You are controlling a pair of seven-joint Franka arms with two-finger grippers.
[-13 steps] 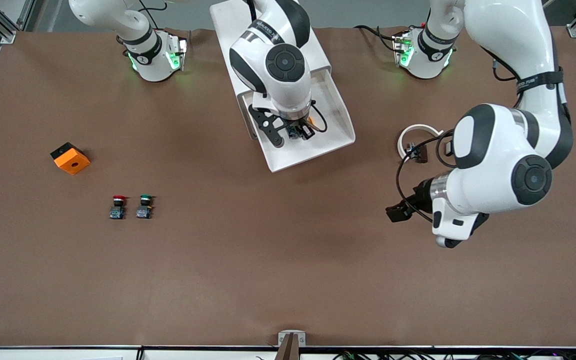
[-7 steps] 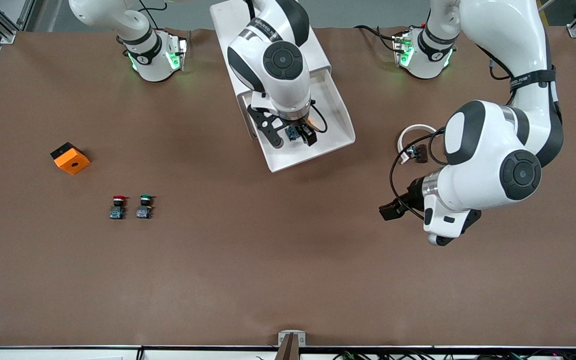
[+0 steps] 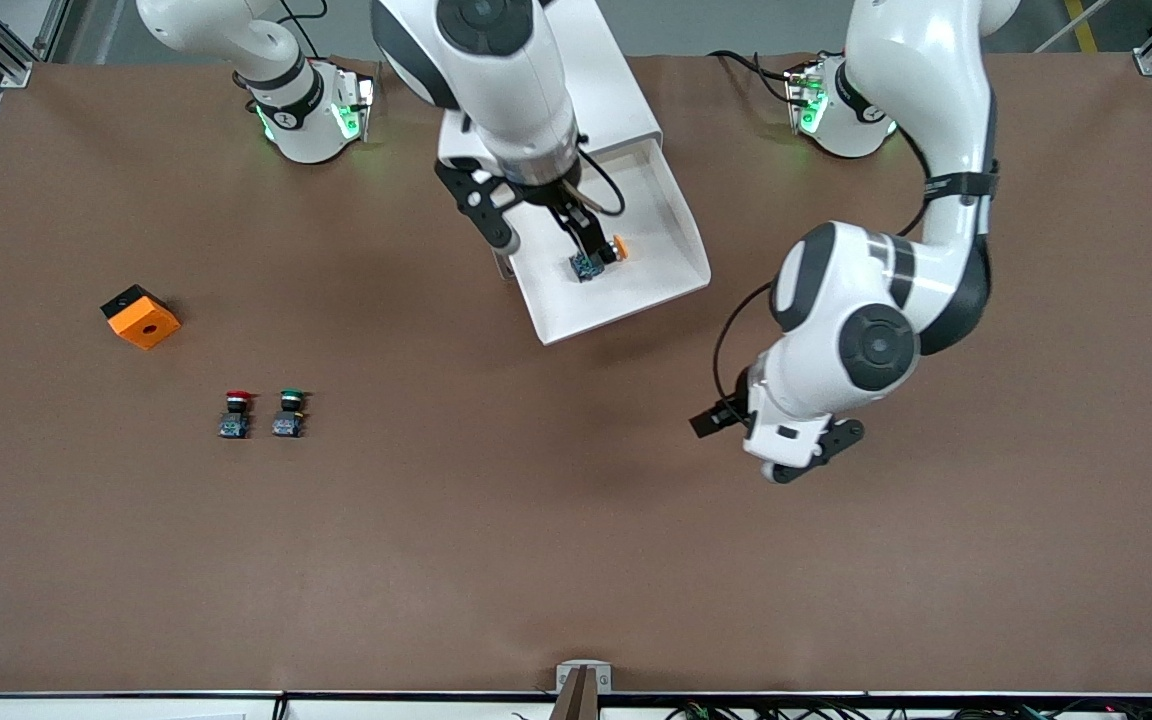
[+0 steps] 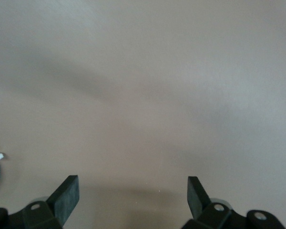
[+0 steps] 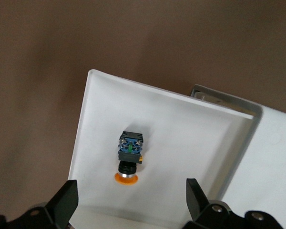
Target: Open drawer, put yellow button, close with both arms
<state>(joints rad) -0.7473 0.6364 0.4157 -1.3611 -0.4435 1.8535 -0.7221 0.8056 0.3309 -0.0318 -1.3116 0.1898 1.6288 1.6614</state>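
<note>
Brown bench surface carries my open drawer [image 3: 636,290] at its base-side edge; the yellow button [image 3: 596,258] lies inside. My right gripper [image 3: 576,235], fingers apart, hangs over it; my left gripper [image 3: 726,415], fingers apart, is over bare bench. Closing remains.

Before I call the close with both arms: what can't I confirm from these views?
- Cabinet: front view, the right arm covers most of it; its other drawers don't show.
- Drawer front strip or handle: not visible in front view; right wrist view cuts the drawer off at its edge.
- Yellow button: front view, right gripper, open above it, partly overlaps it; right wrist view shows it lying free.
- Left gripper: open over bare table; drawer absent from its wrist view.
</note>
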